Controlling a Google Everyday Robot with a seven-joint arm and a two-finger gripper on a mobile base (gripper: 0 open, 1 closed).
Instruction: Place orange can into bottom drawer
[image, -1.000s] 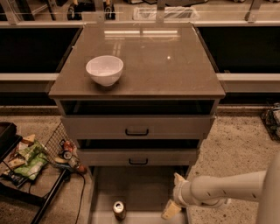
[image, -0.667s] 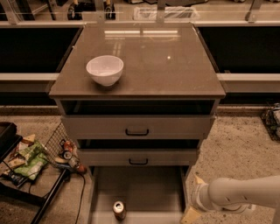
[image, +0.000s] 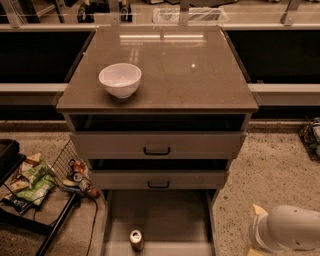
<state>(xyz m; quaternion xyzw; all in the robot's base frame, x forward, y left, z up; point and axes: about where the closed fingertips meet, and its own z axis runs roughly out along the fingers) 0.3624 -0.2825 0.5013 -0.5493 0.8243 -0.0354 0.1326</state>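
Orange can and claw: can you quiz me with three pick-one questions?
1. Where is the orange can? A on a chair; B in the bottom drawer; C in a sink.
2. How many drawers have black handles? A one; B two; C four.
3. How does the can sit? A upright; B tipped over; C squashed.
B: it stands on the drawer floor. B: only the two upper drawers have them. A: its silver top faces up. The claw is at the lower right, outside the drawer.
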